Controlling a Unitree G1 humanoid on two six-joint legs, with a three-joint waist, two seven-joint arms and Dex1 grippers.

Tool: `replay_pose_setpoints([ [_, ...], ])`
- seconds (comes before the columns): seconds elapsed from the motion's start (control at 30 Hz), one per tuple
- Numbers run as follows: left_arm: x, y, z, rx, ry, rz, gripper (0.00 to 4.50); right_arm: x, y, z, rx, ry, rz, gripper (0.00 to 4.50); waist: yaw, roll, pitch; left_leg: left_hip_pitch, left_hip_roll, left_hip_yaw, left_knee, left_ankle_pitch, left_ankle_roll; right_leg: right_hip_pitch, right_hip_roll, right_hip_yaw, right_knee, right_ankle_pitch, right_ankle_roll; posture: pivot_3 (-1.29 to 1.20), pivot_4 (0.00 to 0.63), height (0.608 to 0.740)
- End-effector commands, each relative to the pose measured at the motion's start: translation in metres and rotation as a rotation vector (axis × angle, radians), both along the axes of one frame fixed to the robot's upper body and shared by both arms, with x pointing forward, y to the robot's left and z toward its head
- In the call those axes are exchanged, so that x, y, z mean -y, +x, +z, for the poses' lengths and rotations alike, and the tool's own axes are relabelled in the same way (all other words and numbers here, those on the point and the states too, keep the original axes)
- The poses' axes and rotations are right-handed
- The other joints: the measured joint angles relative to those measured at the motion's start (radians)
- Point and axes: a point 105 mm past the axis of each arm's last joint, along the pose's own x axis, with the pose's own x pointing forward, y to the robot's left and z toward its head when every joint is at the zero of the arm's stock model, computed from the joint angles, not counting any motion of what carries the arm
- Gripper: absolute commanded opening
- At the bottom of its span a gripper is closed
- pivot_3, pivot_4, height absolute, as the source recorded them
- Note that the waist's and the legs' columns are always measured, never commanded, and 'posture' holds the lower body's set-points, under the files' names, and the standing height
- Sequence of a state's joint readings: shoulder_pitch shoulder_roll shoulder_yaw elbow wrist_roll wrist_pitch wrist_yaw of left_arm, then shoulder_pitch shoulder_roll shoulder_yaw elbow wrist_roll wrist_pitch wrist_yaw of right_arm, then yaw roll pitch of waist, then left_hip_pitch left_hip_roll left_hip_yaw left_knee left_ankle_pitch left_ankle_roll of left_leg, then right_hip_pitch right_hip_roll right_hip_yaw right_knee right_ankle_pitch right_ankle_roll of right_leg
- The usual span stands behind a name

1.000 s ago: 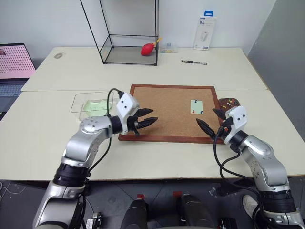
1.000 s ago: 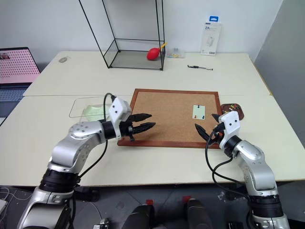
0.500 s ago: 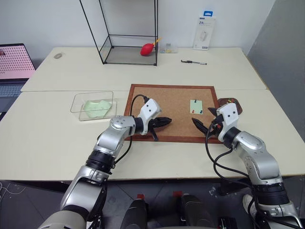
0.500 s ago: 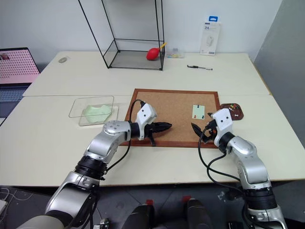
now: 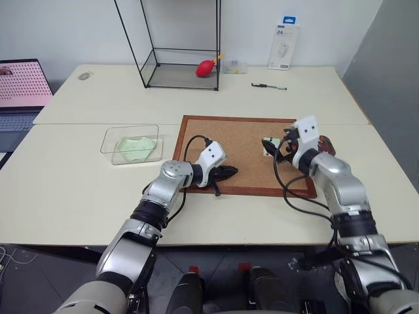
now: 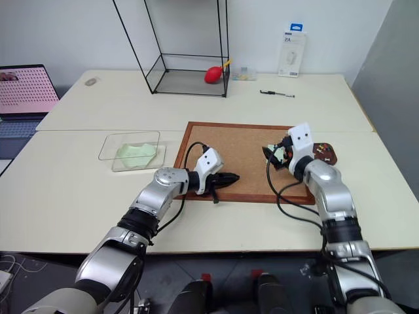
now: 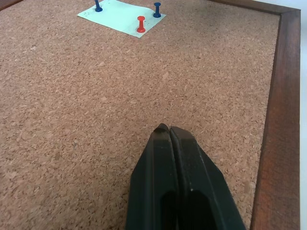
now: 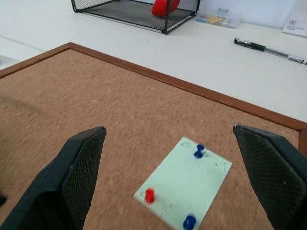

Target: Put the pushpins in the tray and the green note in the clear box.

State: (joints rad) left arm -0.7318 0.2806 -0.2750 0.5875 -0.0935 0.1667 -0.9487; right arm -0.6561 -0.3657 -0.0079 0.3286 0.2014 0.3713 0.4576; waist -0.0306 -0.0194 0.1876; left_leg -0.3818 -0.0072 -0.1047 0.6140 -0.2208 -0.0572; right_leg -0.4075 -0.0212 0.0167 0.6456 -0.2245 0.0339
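Starting from the green note (image 8: 183,188): we see it flat on the corkboard (image 5: 242,140), toward the board's right edge, pinned by three pushpins (image 8: 149,195) — two blue, one red. So the note is not in the clear box (image 5: 131,144) yet; that box sits on the worktop (image 5: 78,183) just off the board's left edge and holds a wavy pale green sheet (image 5: 135,145), not our slip. The tray (image 6: 323,152) lies on the worktop beside the board's right edge, with a few coloured pins in it as far as we can tell. We judge the task partly done at best: three pins and the note are left.

Right gripper (image 8: 172,182) hovers over the note, fingers (image 8: 79,177) spread wide, grasping nothing. Left gripper (image 7: 168,132) sits low over the board near its front-left corner, fingers clenched together, empty.

Hard to read: the right arm covers part of the tray, so the count of pins inside is unclear. Whether the left fingertips touch the cork, we cannot tell.
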Motion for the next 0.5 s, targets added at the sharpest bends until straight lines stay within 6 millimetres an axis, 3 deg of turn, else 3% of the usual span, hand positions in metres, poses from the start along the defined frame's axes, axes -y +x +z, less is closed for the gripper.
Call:
replay_pose_setpoints([
  [0.03, 0.001, -0.009, -0.016, -0.048, 0.043, -0.028, 0.05, 0.008, 0.022, 0.005, -0.001, -0.017, -0.038, 4.50, -0.001, 0.000, 0.000, 0.000, 0.000, 0.000, 0.000, 0.000, 0.000, 0.000, 0.000, 0.000, 0.000, 0.000, 0.000, 0.00, 0.150, 0.740],
  [0.17, -0.002, -0.014, -0.019, -0.068, 0.048, -0.036, 0.05, 0.010, 0.036, 0.000, -0.027, -0.040, -0.057, 4.50, -0.003, 0.000, 0.000, 0.000, 0.000, 0.001, 0.000, 0.000, 0.000, 0.000, 0.000, 0.000, 0.000, 0.000, 0.000, 0.00, 0.150, 0.740],
  [0.27, -0.003, -0.017, -0.020, -0.073, 0.050, -0.039, 0.00, 0.007, 0.041, -0.004, -0.041, -0.061, -0.046, 4.12, -0.005, 0.000, 0.000, 0.000, 0.000, 0.000, -0.001, 0.000, 0.000, 0.000, 0.000, 0.000, 0.000, 0.000, 0.000, 0.00, 0.150, 0.740],
  [0.5, -0.004, -0.018, -0.020, -0.075, 0.059, -0.037, 0.00, 0.004, 0.045, -0.009, -0.050, -0.081, -0.037, 2.61, -0.007, 0.000, 0.000, 0.001, 0.000, 0.001, -0.001, 0.000, 0.000, 0.000, 0.000, 0.001, 0.001, 0.000, 0.000, 0.00, 0.150, 0.740],
])
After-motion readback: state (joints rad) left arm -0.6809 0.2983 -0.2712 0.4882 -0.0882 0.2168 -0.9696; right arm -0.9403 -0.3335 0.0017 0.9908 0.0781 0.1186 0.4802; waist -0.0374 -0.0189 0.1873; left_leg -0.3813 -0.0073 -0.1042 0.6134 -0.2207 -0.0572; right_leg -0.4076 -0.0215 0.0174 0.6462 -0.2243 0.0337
